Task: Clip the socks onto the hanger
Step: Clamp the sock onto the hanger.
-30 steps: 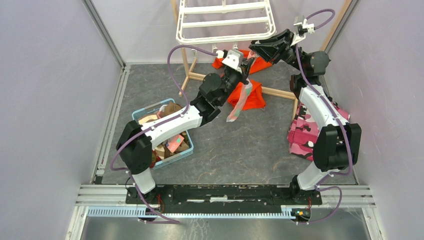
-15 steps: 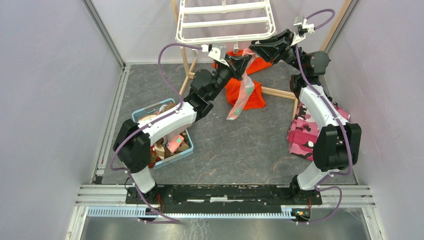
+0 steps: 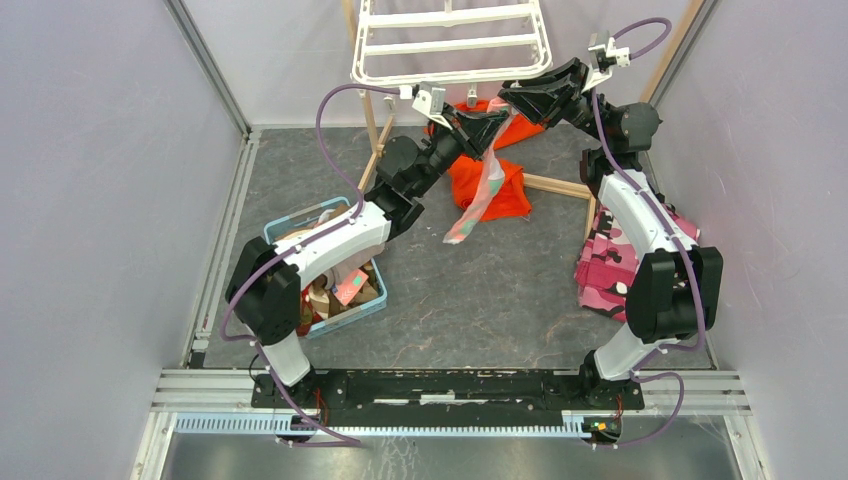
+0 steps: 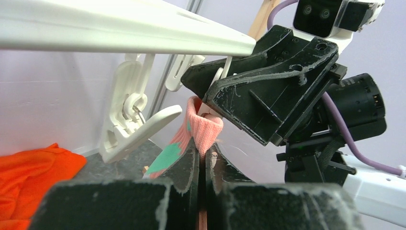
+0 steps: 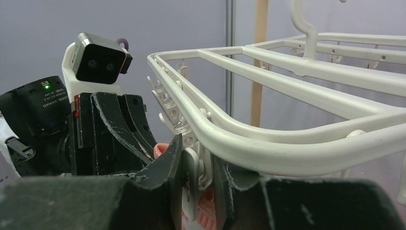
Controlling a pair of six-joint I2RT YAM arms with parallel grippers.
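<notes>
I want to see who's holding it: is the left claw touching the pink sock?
Touching. Left wrist view: the left gripper pinches the pink sock at its cuff.

Top view from above; wrist views close, sharing hanger [image 5: 287,143].

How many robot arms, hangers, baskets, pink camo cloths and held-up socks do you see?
Arms: 2 (left, right)
Hanger: 1
Basket: 1
Camo cloth: 1
Held sock: 1
Total: 6
</notes>
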